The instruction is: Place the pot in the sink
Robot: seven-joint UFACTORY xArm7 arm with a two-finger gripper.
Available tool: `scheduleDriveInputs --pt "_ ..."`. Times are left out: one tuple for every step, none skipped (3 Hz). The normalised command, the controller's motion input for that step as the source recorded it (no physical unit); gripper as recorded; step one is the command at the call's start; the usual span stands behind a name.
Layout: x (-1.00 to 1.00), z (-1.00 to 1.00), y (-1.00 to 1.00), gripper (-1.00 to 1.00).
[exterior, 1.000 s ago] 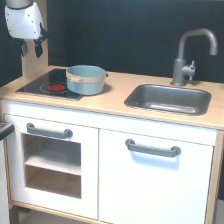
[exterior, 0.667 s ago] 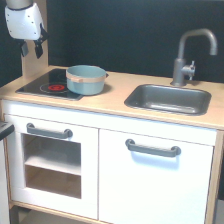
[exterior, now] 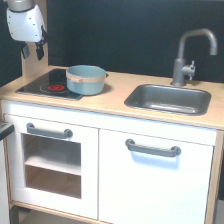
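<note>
The blue-grey pot [exterior: 85,79] with its pale tan rim band sits on the right part of the black hob [exterior: 48,85], at the exterior view's left. The dark grey sink [exterior: 169,98] is set into the wooden counter at the view's right, empty, with the curved grey faucet [exterior: 189,52] behind it. My gripper [exterior: 32,50] hangs from the white arm housing at the top left, above and to the left of the pot, well clear of it. Its dark fingers [exterior: 39,49] stand apart with nothing between them.
The wooden counter [exterior: 112,102] tops a white toy kitchen with an oven opening at the lower left and a cupboard door at the lower right, each with a grey handle. A wooden side panel [exterior: 36,62] rises behind my gripper. A dark wall backs the scene.
</note>
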Motion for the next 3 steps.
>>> scheduleDriveInputs --pt "0.54 -0.34 0.02 1.00" --pt "0.87 -0.45 0.05 1.00" --pt "0.95 -0.26 0.13 1.00"
